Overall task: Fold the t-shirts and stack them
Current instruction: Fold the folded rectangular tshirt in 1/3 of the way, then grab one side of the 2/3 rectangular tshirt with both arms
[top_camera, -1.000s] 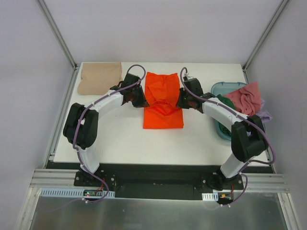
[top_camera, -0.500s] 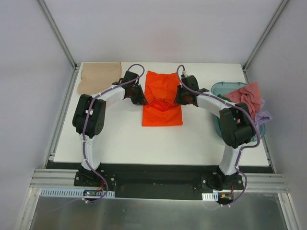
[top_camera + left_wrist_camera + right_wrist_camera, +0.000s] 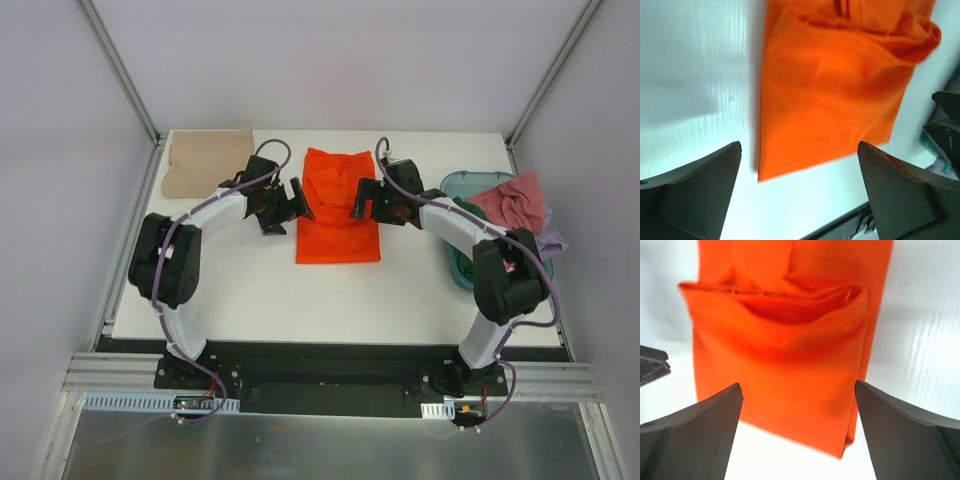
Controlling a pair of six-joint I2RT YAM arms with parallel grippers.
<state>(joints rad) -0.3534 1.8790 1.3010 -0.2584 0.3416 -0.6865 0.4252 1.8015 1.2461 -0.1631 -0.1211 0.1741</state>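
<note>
the orange shirt [image 3: 338,205] lies folded into a long rectangle in the middle of the table [image 3: 250,290], flat on the white top. its long axis runs from the near edge to the far edge, barely tilted. the near end is smooth and square; the near half carries a doubled layer with a loose, puckered lip.

the left gripper [image 3: 284,206] sits just beside the shirt's left edge and the right gripper [image 3: 363,200] just beside its right edge. both point inward at the cloth. each has its jaws spread wide with nothing held; in the wrist views the fingers stand clear of the cloth. both arms bow outward at the elbow and curve in to the wrist.

a tan shirt [image 3: 207,162] lies folded at the far left corner. at the right edge a teal tub [image 3: 455,186] holds pink [image 3: 510,200], green [image 3: 466,212] and lilac [image 3: 552,241] garments.
</note>
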